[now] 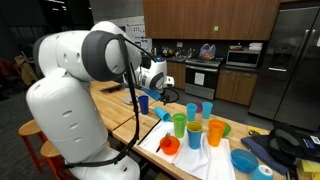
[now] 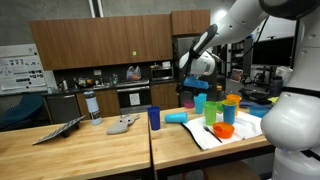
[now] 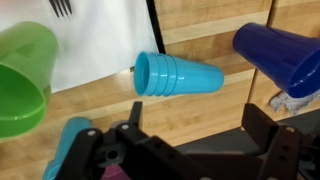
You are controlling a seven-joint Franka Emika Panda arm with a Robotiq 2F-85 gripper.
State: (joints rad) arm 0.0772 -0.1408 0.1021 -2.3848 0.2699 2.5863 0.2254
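Cups (image 3: 178, 73), light blue and stacked, lie sideways mid-frame on the bench (image 3: 240, 105). My hand (image 3: 195, 138) is wide open, holding nothing. They look light and slippery; I'd pinch the wide end.

Under the wide-set jaws of the gripper (image 3: 195, 140), bare wooden tabletop (image 3: 200, 108) lies free along the light-blue stack of plastic cups lying on its side (image 3: 178, 74). On one flank the dark blue plastic cup (image 3: 280, 55) stands near, an open strip of wood between them. On the other flank the green plastic cup (image 3: 22, 85), on the white sheet (image 3: 100, 40), narrows the way. In an exterior view the orange plastic cup (image 2: 231, 108) and its neighbours beyond the green one look closely packed, though the view is small.
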